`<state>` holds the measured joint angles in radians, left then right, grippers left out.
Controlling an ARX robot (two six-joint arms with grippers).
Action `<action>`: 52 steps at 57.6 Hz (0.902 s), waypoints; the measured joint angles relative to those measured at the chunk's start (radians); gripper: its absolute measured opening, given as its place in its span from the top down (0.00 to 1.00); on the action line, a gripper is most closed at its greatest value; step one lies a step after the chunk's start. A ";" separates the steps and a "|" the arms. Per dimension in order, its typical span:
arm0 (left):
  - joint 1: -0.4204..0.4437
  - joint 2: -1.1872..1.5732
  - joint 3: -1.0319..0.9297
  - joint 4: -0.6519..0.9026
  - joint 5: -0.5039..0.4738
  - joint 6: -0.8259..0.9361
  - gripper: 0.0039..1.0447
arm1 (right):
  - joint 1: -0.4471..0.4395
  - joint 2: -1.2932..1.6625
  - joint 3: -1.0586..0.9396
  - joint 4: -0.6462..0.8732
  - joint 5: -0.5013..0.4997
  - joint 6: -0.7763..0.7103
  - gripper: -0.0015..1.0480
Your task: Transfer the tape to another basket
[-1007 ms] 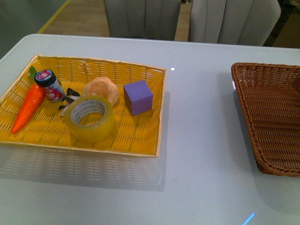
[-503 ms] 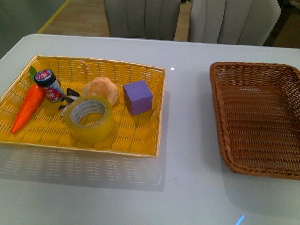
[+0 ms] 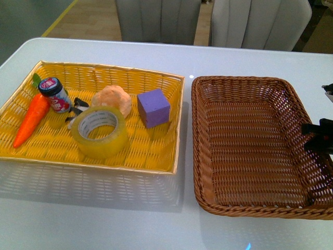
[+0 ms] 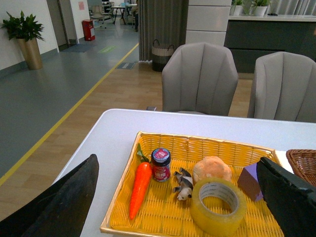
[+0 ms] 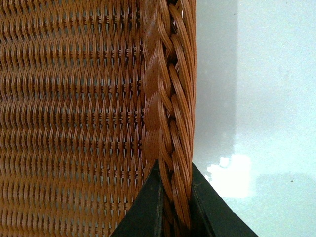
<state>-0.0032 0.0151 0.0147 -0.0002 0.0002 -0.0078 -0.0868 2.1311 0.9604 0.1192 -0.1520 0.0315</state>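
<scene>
While the right gripper (image 5: 174,217) is pinched on the braided right-hand rim of the basket (image 3: 239,79) (narrow gap, one finger inside the wall, one outside, nothing else held), the step in hand looks like parking that basket. It sits toward the tabletop's right edge, its left rim just beside the yellow basket (image 3: 178,125); can't tell if they touch. To do it well: keep any slide flat so the wicker doesn't tip, don't shove the yellow one, then open up and back off without snagging the braid. Tape (image 3: 100,133) isn't moved yet. It's lying flat in the yellow basket near its front wall, on the tabletop's left half, with the purple cube (image 3: 153,108) close by. Left gripper (image 4: 177,163) hangs above that side, spread wide, empty.
</scene>
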 joint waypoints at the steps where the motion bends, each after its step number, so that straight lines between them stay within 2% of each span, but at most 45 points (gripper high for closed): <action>1: 0.000 0.000 0.000 0.000 0.000 0.000 0.08 | 0.002 -0.001 -0.001 0.000 0.000 0.003 0.94; 16: 0.000 0.000 0.000 0.000 0.000 0.000 0.08 | 0.054 -0.002 -0.002 0.011 0.011 0.093 0.94; 22: 0.000 0.000 0.000 0.000 0.000 0.000 0.08 | 0.054 0.002 -0.003 0.023 0.017 0.085 0.75; 34: 0.000 0.000 0.000 0.000 0.000 0.000 0.08 | 0.018 -0.032 -0.032 0.036 0.003 0.058 0.45; 43: 0.000 0.000 0.000 0.000 0.000 0.000 0.08 | -0.054 -0.261 -0.160 0.127 -0.039 -0.041 0.10; 45: 0.000 0.000 0.000 0.000 0.000 0.000 0.08 | -0.067 -0.308 -0.182 0.136 -0.056 -0.049 0.07; 52: 0.000 0.000 0.000 0.000 0.000 0.000 0.08 | -0.121 -0.497 -0.274 0.154 -0.127 -0.065 0.09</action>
<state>-0.0032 0.0147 0.0147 -0.0002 0.0002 -0.0078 -0.2077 1.6344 0.6868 0.2729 -0.2794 -0.0338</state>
